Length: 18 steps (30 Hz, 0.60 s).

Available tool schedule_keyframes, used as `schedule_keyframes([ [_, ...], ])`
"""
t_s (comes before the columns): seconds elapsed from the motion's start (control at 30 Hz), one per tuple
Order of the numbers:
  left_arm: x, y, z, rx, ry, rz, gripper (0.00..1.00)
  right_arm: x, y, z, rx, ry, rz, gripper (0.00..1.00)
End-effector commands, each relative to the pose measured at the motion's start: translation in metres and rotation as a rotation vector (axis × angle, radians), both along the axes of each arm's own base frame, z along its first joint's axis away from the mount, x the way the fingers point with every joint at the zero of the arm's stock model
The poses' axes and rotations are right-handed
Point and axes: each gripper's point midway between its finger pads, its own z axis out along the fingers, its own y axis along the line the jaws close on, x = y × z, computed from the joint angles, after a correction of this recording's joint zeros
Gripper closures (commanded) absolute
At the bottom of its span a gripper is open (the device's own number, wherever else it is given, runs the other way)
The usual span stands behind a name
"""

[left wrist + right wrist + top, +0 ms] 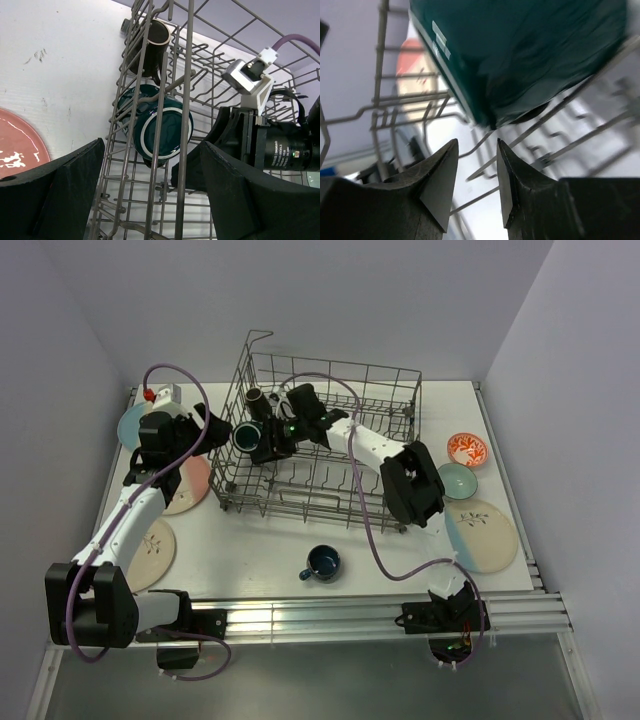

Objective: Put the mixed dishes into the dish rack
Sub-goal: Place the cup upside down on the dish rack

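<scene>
Progress looks early to me: two mugs are inside the rack (300,502) by its left wall. The glossy teal mug (162,131) lies on its side w/ a pale ring on the end facing out, and a dark mug (152,47) sits behind it. A blue mug (322,562), four plates (485,530) and two bowls (467,449) wait on the table. My right gripper (476,150), just beside the teal mug, has a narrow empty gap. My left gripper (152,145) is spread wide outside the rack, holding nothing.
</scene>
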Motion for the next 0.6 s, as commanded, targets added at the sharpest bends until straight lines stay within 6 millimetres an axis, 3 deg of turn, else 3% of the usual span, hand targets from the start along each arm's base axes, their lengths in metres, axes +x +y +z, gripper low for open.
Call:
schedule_keyframes([
  [0.0,-0.026,-0.007,-0.067,0.029,0.212,-0.043,0.16,-0.024,0.016,0.044,0.122,0.030,0.074,0.56],
  [0.1,-0.026,-0.007,-0.068,0.025,0.211,-0.040,0.16,-0.018,0.013,0.050,0.064,-0.079,0.067,0.55],
  [0.27,-0.025,-0.007,-0.067,0.021,0.205,-0.040,0.16,-0.007,0.006,0.040,-0.088,-0.324,0.045,0.53],
  [0.57,-0.028,-0.007,-0.067,0.015,0.201,-0.034,0.16,-0.015,0.010,0.034,-0.226,-0.579,-0.014,0.51],
])
